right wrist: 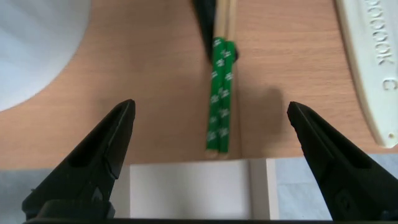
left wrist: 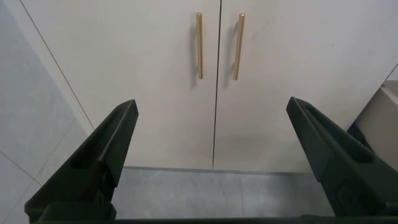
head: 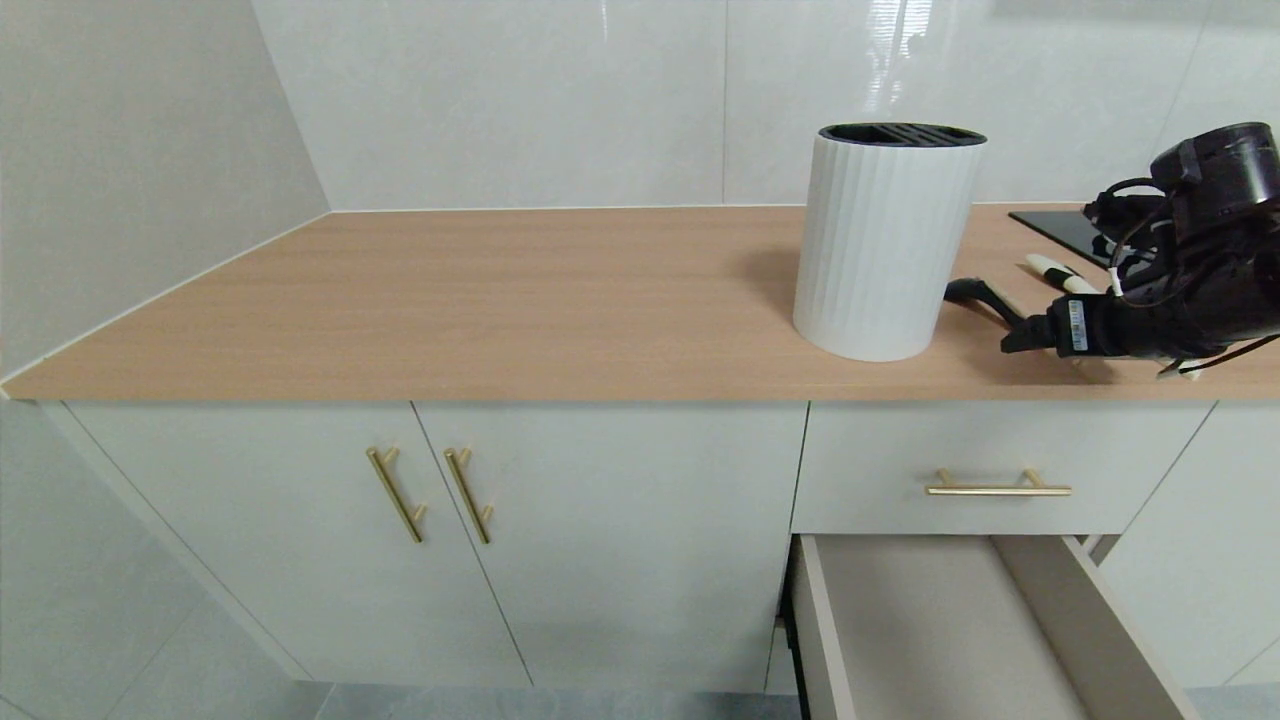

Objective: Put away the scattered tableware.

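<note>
Chopsticks (right wrist: 221,93) look like the next pickup to me: a pair with green patterned ends, lying flat on the wooden countertop (head: 500,300) close to its front edge, just to the right of the white ribbed utensil holder (head: 885,240). The two sticks lie side by side and touching.

Right gripper (right wrist: 208,107) hangs over them with its fingers spread wide and nothing between them. What matters here is alignment. In the right wrist view the pair sits roughly in the middle of the gap. Its long axis runs straight away from the camera, from the front edge of the counter toward the wall, so the fingers would close across the sticks rather than along them. That's what you want for a pinch, I reckon. The green ends are the ones closest to the gripper.

Two neighbours to watch: a black utensil (right wrist: 202,25) lies right against the far part of the chopsticks, and a white-handled utensil (right wrist: 367,68) lies off to the other side, a bit apart. Grabbing at the green ends should keep clear of both.

Left gripper (left wrist: 211,102) is nowhere near the job. It's down low facing the cabinet doors (left wrist: 217,81), fingers wide apart and empty. So the right arm is the nearer one by a mile.

Below the counter an open drawer (head: 940,620) is pulled out on the right side, and I can't see anything in it.
</note>
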Robot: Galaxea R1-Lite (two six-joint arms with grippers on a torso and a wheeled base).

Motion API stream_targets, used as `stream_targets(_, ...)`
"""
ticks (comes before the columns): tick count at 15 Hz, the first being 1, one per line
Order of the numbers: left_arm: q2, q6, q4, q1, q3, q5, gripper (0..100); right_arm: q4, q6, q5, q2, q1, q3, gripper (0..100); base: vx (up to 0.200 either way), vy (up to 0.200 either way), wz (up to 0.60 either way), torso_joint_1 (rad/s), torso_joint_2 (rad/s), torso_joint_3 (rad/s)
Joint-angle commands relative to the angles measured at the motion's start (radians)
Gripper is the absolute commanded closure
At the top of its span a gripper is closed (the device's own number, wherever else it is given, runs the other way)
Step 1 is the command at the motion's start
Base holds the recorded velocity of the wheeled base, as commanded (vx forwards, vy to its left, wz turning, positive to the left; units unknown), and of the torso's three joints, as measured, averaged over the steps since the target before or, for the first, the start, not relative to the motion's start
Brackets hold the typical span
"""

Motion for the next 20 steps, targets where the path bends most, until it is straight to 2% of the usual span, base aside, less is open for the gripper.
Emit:
stream_targets(1, 0.002, 0.000, 0.000, 0.000, 0.000, 0.000, 0, -0.003, -0.001, -0.001, 0.017, -0.004, -0.001, 0, 0.000, 0.000, 0.00, 0.000, 0.00, 0.000)
stream_targets(4, 0.002, 0.000, 0.000, 0.000, 0.000, 0.000, 0, -0.003, -0.001, -0.001, 0.020, -0.003, -0.001, 0, 0.000, 0.000, 0.00, 0.000, 0.00, 0.000)
stream_targets(5, 0.002, 0.000, 0.000, 0.000, -0.001, 0.000, 0, -0.003, -0.001, -0.001, 0.021, -0.004, -0.001, 100, 0.000, 0.000, 0.00, 0.000, 0.00, 0.000)
stream_targets(14, 0.002, 0.000, 0.000, 0.000, -0.001, 0.000, 0, -0.001, 0.001, -0.002, -0.046, -0.003, 0.021, 100, 0.000, 0.000, 0.00, 0.000, 0.00, 0.000)
stream_targets(17, 0.002, 0.000, 0.000, -0.002, 0.000, 0.000, 0, 0.005, 0.021, 0.001, -0.210, -0.003, 0.088, 100, 0.000, 0.000, 0.00, 0.000, 0.00, 0.000)
stream_targets(20, 0.002, 0.000, 0.000, 0.000, 0.000, 0.000, 0, 0.039, 0.019, 0.009, -0.431, -0.001, 0.234, 100, 0.000, 0.000, 0.00, 0.000, 0.00, 0.000)
